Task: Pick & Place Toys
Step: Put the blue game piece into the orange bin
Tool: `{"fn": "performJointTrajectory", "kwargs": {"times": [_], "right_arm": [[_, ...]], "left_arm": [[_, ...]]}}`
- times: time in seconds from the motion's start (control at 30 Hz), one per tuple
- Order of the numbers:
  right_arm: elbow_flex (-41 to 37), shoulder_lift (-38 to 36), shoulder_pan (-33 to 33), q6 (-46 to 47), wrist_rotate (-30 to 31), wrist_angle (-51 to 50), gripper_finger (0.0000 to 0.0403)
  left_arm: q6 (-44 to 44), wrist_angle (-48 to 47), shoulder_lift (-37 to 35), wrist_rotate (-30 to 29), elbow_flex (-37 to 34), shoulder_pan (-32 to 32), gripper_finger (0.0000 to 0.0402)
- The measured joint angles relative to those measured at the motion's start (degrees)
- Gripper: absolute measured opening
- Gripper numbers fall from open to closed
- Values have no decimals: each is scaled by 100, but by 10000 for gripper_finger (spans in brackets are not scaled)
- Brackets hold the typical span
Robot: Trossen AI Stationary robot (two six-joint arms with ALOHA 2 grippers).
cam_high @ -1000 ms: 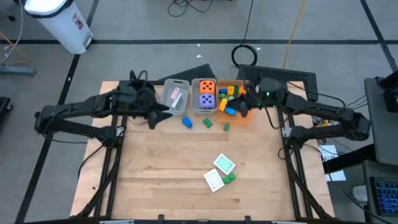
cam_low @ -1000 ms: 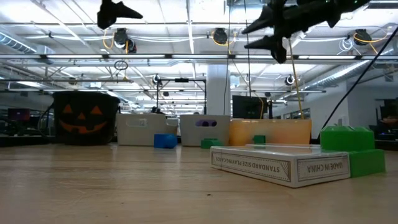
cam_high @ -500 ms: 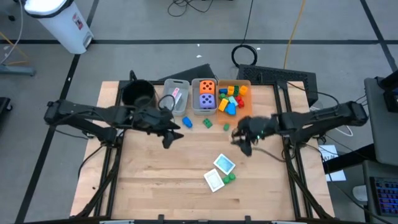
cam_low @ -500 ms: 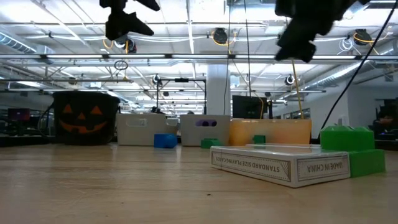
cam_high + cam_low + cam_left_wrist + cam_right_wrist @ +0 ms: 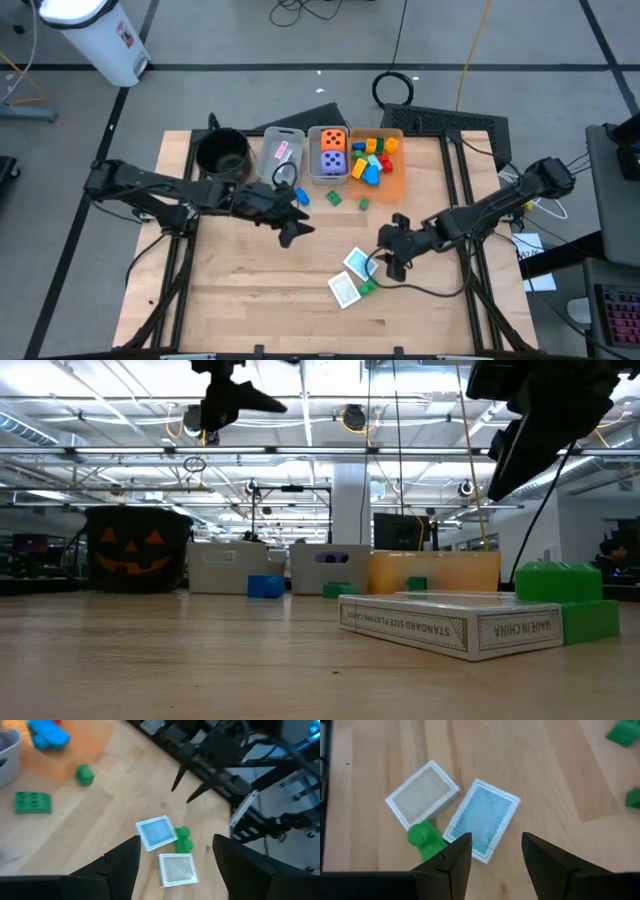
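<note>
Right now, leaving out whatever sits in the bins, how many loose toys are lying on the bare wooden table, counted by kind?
Green plastic blocks: 3
Blue plastic block: 1
Flat playing-card boxes: 2
Total: 6

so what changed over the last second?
Both arms swung from the bins toward the table's front. The right gripper, open and empty, now hangs over the teal card box; a second ago it was at the orange bin. The left gripper, also open, came toward the table's middle. Toys and bins haven't moved; nothing grasped.
</note>
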Motion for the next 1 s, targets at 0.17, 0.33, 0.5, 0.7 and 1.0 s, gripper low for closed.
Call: {"fn": "performJointTrajectory", "kwargs": {"times": [0.17, 0.33, 0.5, 0.7, 1.0], "right_arm": [[0, -101, -1, 159, 2, -67, 164], [2, -285, -4, 81, 5, -250, 164], [2, -386, -17, 17, 51, -435, 164], [2, -385, -98, 63, 324, -439, 164], [1, -469, -204, 67, 726, -799, 164]], "left_arm": [[329, -466, 155, -124, 4, 256, 255], [1495, -1857, 218, 136, 522, 708, 255], [2174, -3904, 664, -32, 1658, 1337, 255], [533, -4213, 1537, 723, 2778, 2067, 255], [-1531, -4361, 2179, 416, 3001, 2041, 255]]}}
